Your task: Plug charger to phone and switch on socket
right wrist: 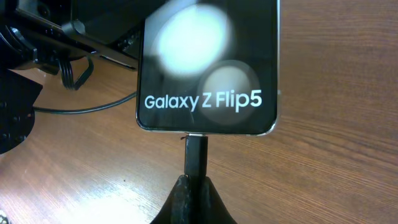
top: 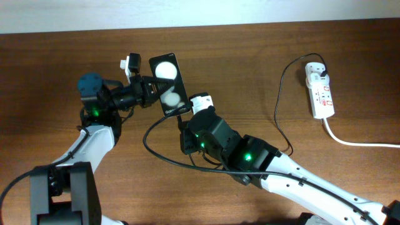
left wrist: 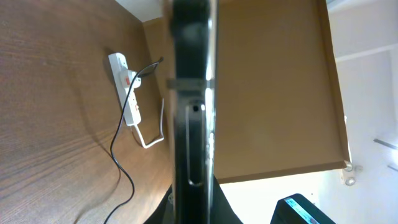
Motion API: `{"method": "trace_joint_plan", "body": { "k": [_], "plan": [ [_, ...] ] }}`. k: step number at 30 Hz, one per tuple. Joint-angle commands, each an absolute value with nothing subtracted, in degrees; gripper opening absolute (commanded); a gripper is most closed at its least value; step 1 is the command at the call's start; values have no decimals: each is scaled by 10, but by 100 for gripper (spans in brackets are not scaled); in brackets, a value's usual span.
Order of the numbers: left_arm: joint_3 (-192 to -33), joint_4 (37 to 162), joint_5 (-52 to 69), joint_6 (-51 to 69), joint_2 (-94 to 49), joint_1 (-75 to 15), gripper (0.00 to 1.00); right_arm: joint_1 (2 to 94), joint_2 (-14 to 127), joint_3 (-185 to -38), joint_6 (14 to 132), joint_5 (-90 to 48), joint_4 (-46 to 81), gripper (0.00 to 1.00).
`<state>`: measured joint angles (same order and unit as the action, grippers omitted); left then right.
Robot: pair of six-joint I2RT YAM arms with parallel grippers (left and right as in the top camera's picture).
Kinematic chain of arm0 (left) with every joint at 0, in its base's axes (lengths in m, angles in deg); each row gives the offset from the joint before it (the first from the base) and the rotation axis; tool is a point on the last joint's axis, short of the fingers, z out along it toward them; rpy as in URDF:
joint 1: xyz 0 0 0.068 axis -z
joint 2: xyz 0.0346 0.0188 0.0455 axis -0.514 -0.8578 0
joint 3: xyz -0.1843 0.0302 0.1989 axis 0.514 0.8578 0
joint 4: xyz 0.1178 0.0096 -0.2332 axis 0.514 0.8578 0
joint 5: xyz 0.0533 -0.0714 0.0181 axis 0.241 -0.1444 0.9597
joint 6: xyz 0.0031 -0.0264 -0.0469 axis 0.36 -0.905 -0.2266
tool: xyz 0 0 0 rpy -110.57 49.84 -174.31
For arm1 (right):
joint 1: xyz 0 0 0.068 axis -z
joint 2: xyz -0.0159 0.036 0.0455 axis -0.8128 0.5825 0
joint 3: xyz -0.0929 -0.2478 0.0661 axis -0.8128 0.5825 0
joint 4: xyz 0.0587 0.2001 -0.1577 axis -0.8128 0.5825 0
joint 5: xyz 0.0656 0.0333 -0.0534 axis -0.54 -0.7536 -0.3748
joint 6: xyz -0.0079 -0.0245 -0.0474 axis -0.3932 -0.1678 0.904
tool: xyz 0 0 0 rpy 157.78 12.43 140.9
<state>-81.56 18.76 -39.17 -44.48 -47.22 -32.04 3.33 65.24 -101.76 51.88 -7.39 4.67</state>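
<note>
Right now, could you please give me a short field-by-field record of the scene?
phone: held by the left hand, face towards the overhead camera
charger: tip at the phone's bottom-edge port, pinched by the right hand; cable runs to the socket
socket: far right, no hand near it; switch state unreadable
plug seating: depth cannot be told

The left arm (top: 94, 140) has a white tube, black joints, a blue block (top: 89, 84) and one little green light. The right arm (top: 312, 187) has a long white tube, fat black joints and two green lights. The left claw (top: 152, 87) and right claw (right wrist: 196, 183) are black.
</note>
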Motion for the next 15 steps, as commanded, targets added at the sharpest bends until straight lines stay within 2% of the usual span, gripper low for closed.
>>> {"method": "trace_joint_plan", "body": {
  "k": [1,6,7,9,11,15],
  "plan": [
    [-793,192,-538,-389,-470,-261,0,53,631,-1058,558,-15,-18,12],
    [-793,192,-493,-386,-470,-260,0,53,567,-1058,570,33,66,33],
    [-793,188,-474,-386,-470,-260,0,53,542,-1058,570,59,102,41],
    [-793,167,-452,-387,-470,-254,0,53,502,-1058,570,83,146,51],
    [-794,143,-420,-386,-470,-242,0,53,449,-1058,570,98,194,58],
    [-796,146,-320,-333,-470,-193,0,53,348,-1058,570,100,300,63]
  ]
}}
